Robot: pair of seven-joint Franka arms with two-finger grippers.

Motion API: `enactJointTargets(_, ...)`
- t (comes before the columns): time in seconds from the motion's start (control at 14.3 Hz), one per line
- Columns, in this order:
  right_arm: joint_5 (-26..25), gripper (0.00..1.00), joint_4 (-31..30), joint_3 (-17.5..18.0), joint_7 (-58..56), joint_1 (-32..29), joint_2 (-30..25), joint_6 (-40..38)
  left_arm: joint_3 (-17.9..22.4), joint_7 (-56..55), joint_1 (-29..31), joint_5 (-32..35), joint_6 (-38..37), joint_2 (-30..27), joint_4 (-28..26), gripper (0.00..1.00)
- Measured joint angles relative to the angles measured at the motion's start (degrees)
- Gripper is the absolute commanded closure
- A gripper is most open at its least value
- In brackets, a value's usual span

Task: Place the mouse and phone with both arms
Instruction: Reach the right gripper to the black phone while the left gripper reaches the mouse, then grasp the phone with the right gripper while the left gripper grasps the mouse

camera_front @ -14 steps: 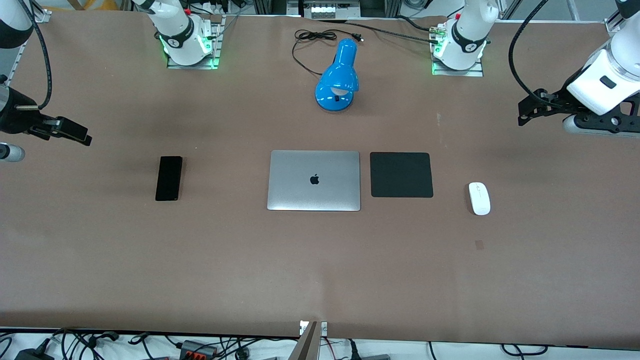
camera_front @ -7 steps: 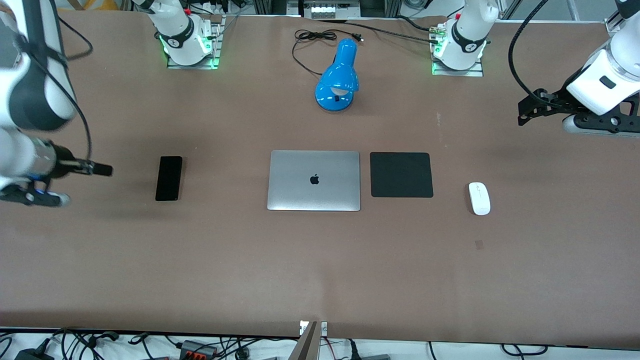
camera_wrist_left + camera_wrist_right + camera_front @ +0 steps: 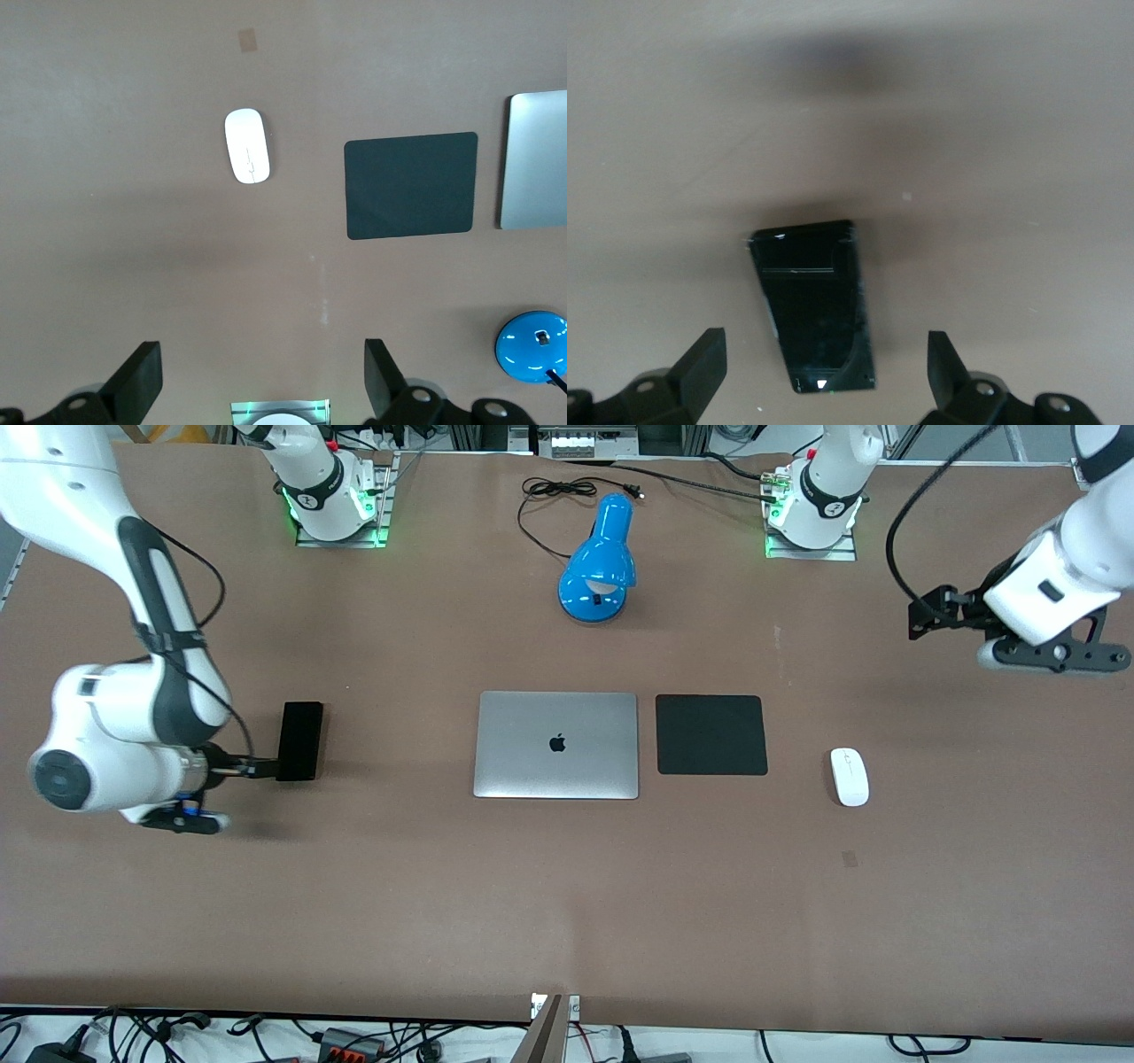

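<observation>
The black phone (image 3: 299,740) lies flat on the brown table toward the right arm's end. In the right wrist view the phone (image 3: 815,305) shows just ahead of the two spread fingers. My right gripper (image 3: 260,765) is open and empty, low beside the phone's near end, apart from it. The white mouse (image 3: 849,777) lies toward the left arm's end, beside the mouse pad. It also shows in the left wrist view (image 3: 246,158). My left gripper (image 3: 928,607) is open and empty, high over bare table, well away from the mouse.
A closed silver laptop (image 3: 556,744) lies mid-table with a square black mouse pad (image 3: 710,734) beside it. A blue desk lamp (image 3: 598,562) with a black cable lies near the bases. The two arm bases (image 3: 337,505) stand along the table's top edge.
My right arm has swung in from the table's end and come down beside the phone. My left gripper has shifted slightly toward the bases. Phone and mouse have not moved.
</observation>
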Motion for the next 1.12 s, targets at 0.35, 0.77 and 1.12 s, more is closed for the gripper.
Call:
enactJointTargets(0.35,0.0,0.0,-6.99,0.0,0.18,1.13,-0.04,6.83,0.43,0.02,1.01,0.08,1.39,12.39,0.12,0.0)
enactJointTargets(0.77,-0.01,0.0,-11.54,0.0,0.18,1.08,-0.16,11.36,0.52,0.04,2.72,0.1,14.55,23.34,-1.24,0.0)
enactJointTargets(1.12,0.0,0.0,-12.42,0.0,0.18,0.94,-0.61,11.36,0.52,-0.55,2.83,0.1,34.66,23.88,-12.97,0.0)
